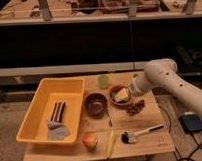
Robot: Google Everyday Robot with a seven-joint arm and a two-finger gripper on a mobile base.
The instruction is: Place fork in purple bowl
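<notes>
The purple bowl (96,103) stands mid-table, dark and glossy inside, with nothing visible in it. The fork (109,118) is a thin silvery piece lying on the wood just right of and in front of the bowl, pointing front to back. My gripper (136,107) is over the table to the right of the fork and beside the orange-brown bowl, at the end of the white arm (162,80) that reaches in from the right. It is apart from the fork and the purple bowl.
A big yellow tub (43,104) with dark utensils and a cloth fills the left side. An orange-brown bowl (119,94), a green cup (103,81), a white-handled brush (141,132), a pale yellow strip (109,142) and a round orange fruit (89,140) surround the work area.
</notes>
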